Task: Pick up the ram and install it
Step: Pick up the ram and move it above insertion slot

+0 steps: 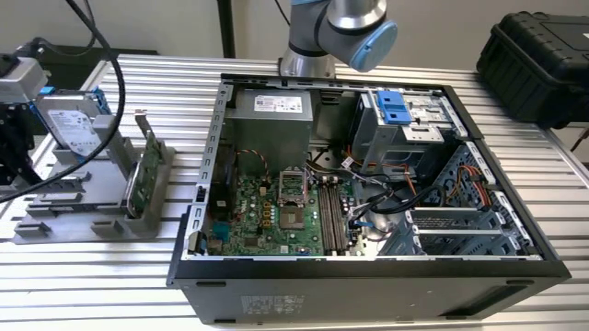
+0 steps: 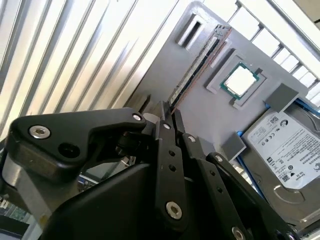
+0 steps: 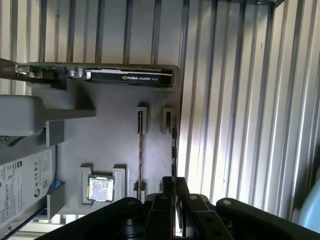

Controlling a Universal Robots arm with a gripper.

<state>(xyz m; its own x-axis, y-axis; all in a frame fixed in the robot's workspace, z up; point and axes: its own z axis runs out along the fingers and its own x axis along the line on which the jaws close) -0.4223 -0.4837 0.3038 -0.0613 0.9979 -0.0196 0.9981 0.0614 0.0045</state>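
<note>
Spanning the whole scene, a ribbed aluminium table (image 1: 92,303) carries a black steel case (image 1: 368,293) at the exterior view's right. The case lies open-sided, exposing its green board (image 1: 258,221) and parallel memory slots (image 1: 333,214). Well apart, at the exterior view's left, sits a matt grey moulded fixture (image 1: 55,221) with upright posts and grooves. It cradles a silver hard drive (image 1: 72,127) on blue rails and, standing on edge, a green card (image 1: 143,172) with a metal bracket. In the first wrist view the black, jointed gripper (image 3: 174,182) hangs over this fixture. Its fingers (image 3: 183,187) are drawn close together, with the ram (image 3: 173,150) pinched partway along its length between them. The ram, a thin dark stick, is held on edge above the fixture, the rest of its length unobstructed. A small square chip (image 3: 101,187) with a shiny lid lies in a pocket near it.
</note>
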